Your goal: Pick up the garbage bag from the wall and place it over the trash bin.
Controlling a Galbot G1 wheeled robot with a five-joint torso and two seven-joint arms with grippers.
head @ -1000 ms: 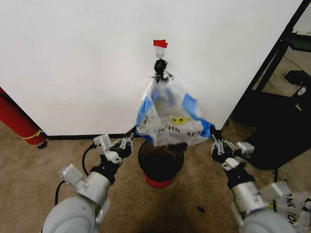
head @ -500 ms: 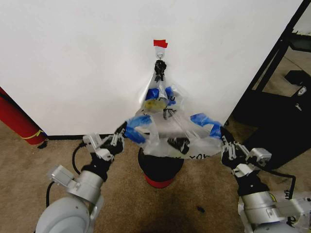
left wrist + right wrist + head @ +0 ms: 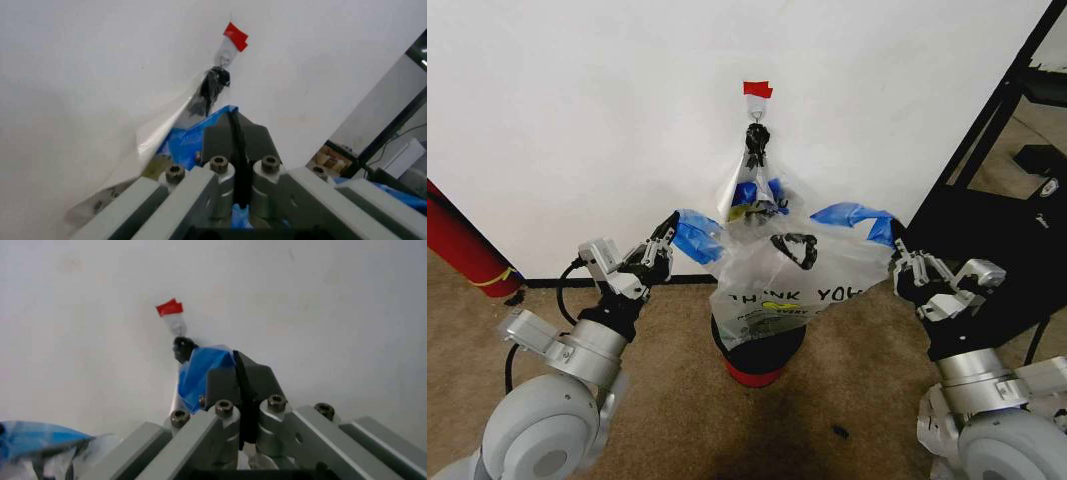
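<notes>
Two end effectors, left and right, each clamp a blue handle of the garbage bag, spread above the trash bin. Another bag hangs on the wall hook. Lowering over the rim remains.

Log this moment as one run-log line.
left gripper: shut on garbage bag handle | right gripper: shut on other handle | bag: spread above trash bin | another bag on hook

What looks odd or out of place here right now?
The garbage bag is stretched open between the left gripper and right gripper above the trash bin, while more plastic hangs knotted on the wall hook.
</notes>
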